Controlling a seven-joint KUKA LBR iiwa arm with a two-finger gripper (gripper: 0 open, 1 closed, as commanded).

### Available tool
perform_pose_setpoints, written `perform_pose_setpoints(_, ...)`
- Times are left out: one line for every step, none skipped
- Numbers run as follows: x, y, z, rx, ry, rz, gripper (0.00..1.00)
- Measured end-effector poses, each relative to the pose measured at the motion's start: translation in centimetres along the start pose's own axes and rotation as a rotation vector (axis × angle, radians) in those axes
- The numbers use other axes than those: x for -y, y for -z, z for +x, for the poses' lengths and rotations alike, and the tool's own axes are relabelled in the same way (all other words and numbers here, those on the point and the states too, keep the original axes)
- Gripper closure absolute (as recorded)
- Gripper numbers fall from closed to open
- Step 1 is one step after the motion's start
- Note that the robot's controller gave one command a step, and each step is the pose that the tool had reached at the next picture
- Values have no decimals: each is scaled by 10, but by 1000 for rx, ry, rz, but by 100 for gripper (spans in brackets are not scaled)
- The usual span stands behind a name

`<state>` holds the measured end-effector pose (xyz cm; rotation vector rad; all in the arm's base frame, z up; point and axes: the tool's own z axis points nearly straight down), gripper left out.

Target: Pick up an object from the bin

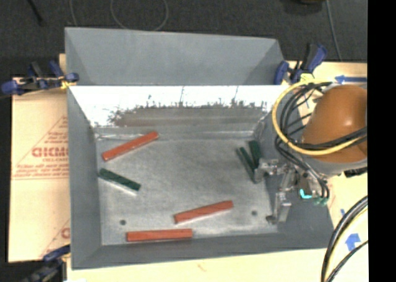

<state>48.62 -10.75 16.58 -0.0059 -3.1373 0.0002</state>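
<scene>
Landmark for every entry: the green pair [249, 158], dark green sticks lying overlapped at the right end of the bin [173, 58] floor.

1. Red stick [159, 235]: flat along the near wall, well left of the green pair and nearer than it.
2. Second red stick [203, 211]: slightly tilted, between entry 1 and the green pair, clear all round.
3. My end effector [278, 203]: just right of the green pair and a little nearer, close to the right wall. I cannot tell whether it is apart or together, and I see nothing gripped.
4. Single green stick [119, 180]: far left of the green pair.
5. Green pair itself: the nearest thing to me, so I judge it the likeliest pick. To do this well, I centre over it, turn to span the narrow width, stay off the wall and take one stick. The overlap may let one slip.
6. Third red stick [130, 146]: far left of the green pair, toward the far wall.
</scene>
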Motion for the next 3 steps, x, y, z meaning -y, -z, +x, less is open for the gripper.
perform_pose_setpoints(-62, -99, -5, 3, -5, -2, 0)
perform_pose_setpoints(-59, -95, -7, 9, -3, 1, 100)
perform_pose_setpoints(-63, 47, -8, 13, 242, 3, 100)
